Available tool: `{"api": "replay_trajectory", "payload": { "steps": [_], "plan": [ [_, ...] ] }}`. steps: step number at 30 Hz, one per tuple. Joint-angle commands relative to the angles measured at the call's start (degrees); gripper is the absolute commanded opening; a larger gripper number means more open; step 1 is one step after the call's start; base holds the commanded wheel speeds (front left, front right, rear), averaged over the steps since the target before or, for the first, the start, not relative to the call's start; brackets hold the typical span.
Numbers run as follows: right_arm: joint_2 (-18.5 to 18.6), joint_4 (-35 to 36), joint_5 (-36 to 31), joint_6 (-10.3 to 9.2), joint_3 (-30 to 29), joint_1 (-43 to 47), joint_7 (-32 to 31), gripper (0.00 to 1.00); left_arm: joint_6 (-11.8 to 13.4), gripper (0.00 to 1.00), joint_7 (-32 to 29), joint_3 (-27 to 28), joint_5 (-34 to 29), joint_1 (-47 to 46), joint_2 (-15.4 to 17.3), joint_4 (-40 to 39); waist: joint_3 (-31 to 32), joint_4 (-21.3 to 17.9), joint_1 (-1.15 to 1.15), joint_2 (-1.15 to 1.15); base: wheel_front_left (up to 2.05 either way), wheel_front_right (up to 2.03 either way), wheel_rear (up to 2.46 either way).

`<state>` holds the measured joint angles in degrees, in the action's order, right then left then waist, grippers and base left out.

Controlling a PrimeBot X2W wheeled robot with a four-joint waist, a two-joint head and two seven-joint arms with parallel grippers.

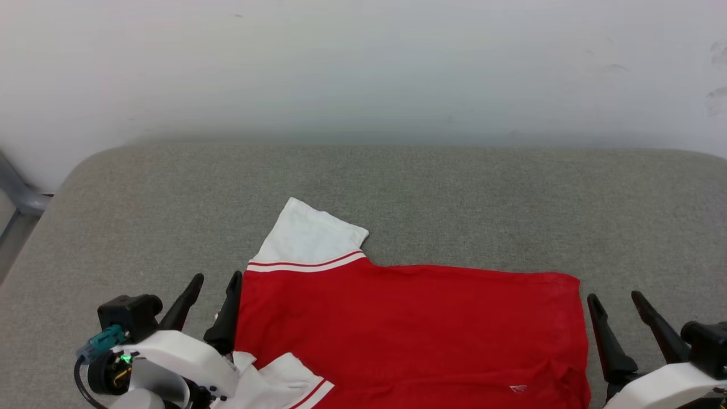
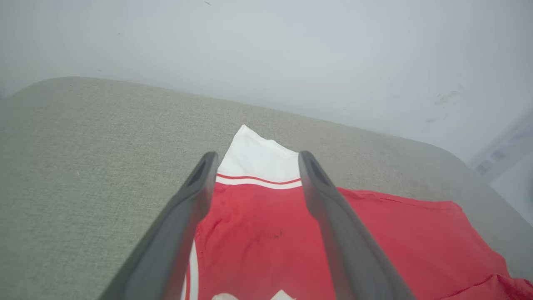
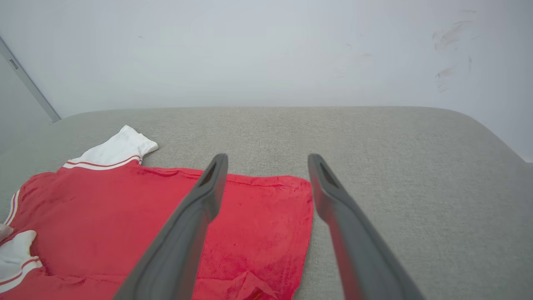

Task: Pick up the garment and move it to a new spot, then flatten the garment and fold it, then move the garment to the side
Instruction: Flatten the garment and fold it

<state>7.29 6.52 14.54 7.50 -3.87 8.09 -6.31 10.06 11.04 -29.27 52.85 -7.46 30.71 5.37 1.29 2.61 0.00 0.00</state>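
Garment (image 1: 409, 335) lies spread flat, red side up, on a grey fabric cushion (image 1: 454, 187), toward its near side. In the head view, one white sleeve (image 1: 309, 238) sticks out past the garment's far edge and another (image 1: 272, 378) lies folded onto its near left corner. The same view takes in both hands. The left hand (image 1: 217, 276) is at the garment's left edge and the right hand (image 1: 614, 295) is just beside its right hem, each with its fingers spread apart and holding nothing. The left wrist view looks between the left hand (image 2: 258, 154) fingers onto the striped sleeve seam (image 2: 258, 181). The right wrist view has the right hand (image 3: 268, 156) straddling the garment's hem corner (image 3: 306, 183).
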Motion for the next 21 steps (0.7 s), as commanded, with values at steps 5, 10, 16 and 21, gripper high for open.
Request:
{"api": "replay_trajectory", "payload": {
  "steps": [5,10,16,21],
  "plan": [
    [-1.9,5.1,-2.6,-0.02,-1.4,-2.2,1.3,1.00,0.3,1.00,2.4,0.8,-4.1,-5.2,-0.9,-0.2,-4.9,-1.8,0.00,0.00,0.00,0.00,0.00],
    [-3.2,8.6,-4.6,-0.02,-2.2,-5.8,1.9,1.00,-1.5,1.00,2.4,1.8,-5.2,-12.8,-1.0,2.2,-11.4,-3.7,0.00,0.00,0.00,0.00,0.00],
    [-4.1,9.3,-5.3,-0.02,-2.3,-9.8,2.9,1.00,-6.9,1.00,-7.2,0.7,-2.3,-24.0,0.1,8.9,-16.8,-6.5,0.00,0.00,0.00,0.00,0.00],
    [-4.4,8.6,-5.2,-0.02,-2.2,-12.1,3.7,1.00,-11.6,1.00,-20.1,-0.2,1.5,-33.5,2.8,14.0,-19.9,-9.1,0.00,0.00,0.00,0.00,0.00]
  ]
}}
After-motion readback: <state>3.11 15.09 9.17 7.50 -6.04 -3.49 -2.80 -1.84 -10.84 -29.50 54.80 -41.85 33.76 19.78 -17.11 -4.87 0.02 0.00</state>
